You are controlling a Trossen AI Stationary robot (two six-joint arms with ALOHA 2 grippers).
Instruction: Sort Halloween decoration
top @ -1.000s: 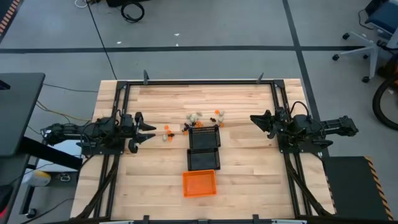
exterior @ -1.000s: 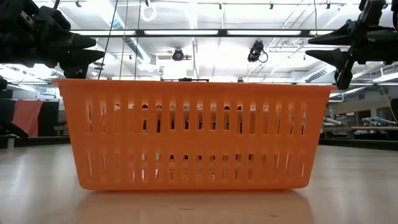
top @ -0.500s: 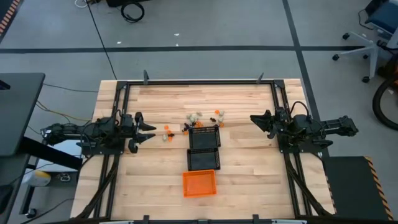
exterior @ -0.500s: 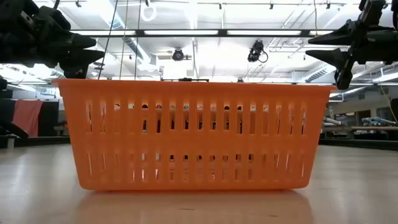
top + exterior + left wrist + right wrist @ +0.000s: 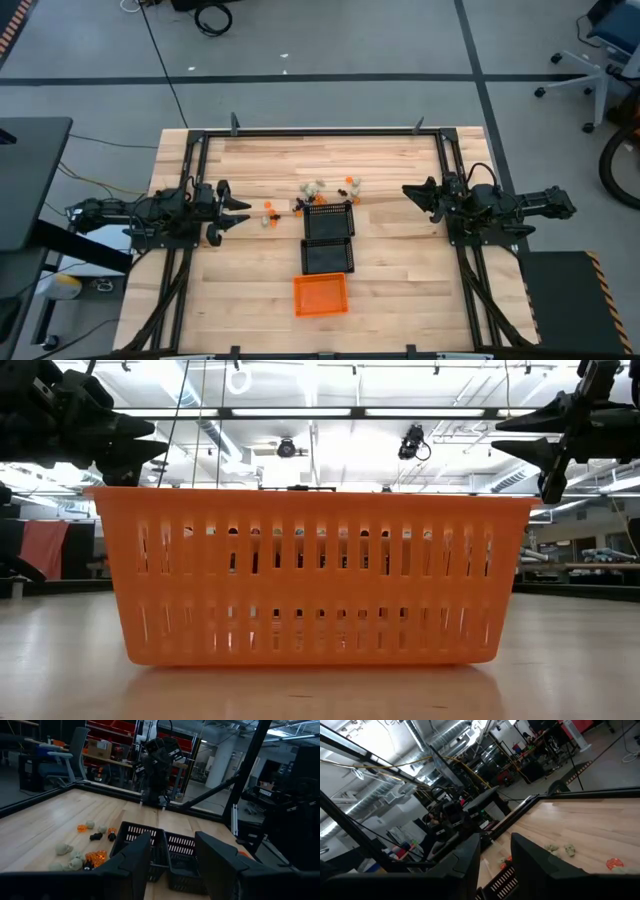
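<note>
- The left arm's two-finger tool hangs above the left edge of the pale wooden table, fingers spread and holding nothing; its wrist view looks between them straight at the work, which suggests a ready pose aimed at the pile.
- The right arm's two-finger tool mirrors it at the right edge, also spread and empty, pointing inward, well apart from everything.
- The Halloween decoration, a loose scatter of tiny orange, cream-white and black trinkets, lies on the table near its middle, between the two tools, just beyond and to the left of the nearest basket; a few pieces sit closer to the left tool.
- Two black mesh baskets stand end to end in the middle, with an orange slatted plastic basket at the near end of the row, probably one bin per colour.
- No trinket can be seen in any basket, so sorting seems not yet begun.
</note>
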